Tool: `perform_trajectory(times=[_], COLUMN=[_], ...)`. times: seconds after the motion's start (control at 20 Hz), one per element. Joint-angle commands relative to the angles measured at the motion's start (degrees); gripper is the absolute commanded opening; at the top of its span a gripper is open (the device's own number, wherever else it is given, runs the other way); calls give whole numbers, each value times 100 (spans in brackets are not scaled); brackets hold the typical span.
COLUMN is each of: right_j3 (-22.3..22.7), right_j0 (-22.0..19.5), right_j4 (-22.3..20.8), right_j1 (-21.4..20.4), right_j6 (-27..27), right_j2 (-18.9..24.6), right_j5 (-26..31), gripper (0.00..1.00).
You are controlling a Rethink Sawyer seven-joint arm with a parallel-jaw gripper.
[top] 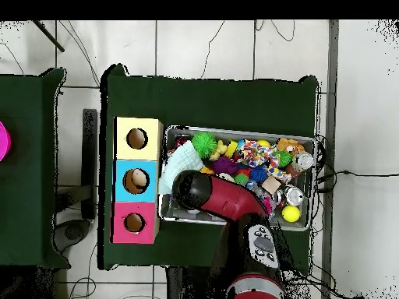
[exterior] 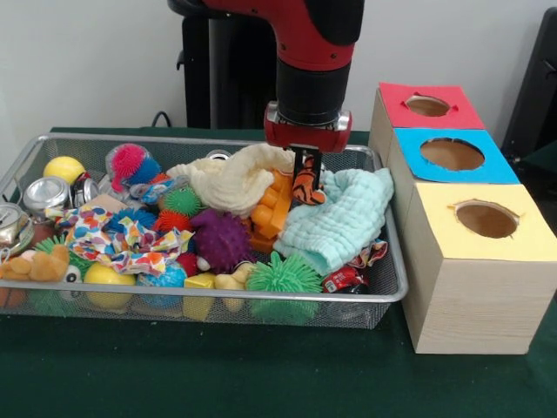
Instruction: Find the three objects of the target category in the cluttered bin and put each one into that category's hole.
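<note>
Three holed boxes (exterior: 474,226) are counted beside the bin (exterior: 387,287); one tiger (exterior: 306,185) is held upright by the gripper (exterior: 305,170).

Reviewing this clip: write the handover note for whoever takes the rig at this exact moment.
End effector: shut on the striped tiger plush, held just above the clutter in the wire basket.
Job's things: an orange-tan plush lies at the basket's end farthest from the boxes; a pale yellow plush sits at the front rim.
Done: in the overhead view something tan shows inside the blue box's hole; I cannot tell what it is.
Left: carry the tiger to its hole among the red, blue and yellow boxes, then fetch the remaining plush.
</note>
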Motion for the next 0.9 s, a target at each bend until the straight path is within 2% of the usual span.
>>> perform_trajectory(times=[0.05,0.35,0.7,0.9], right_j3=[-466,-247,-174,289], right_j0=[123,303,402,136], right_j4=[-211,-88,-11,142], right_j1=[286,126,-48,-767], right_j6=[858,1068,1081,871], right_j2=[-140,-293,-356,98], right_j5=[456,168,118,16], gripper=[0,0,0,0])
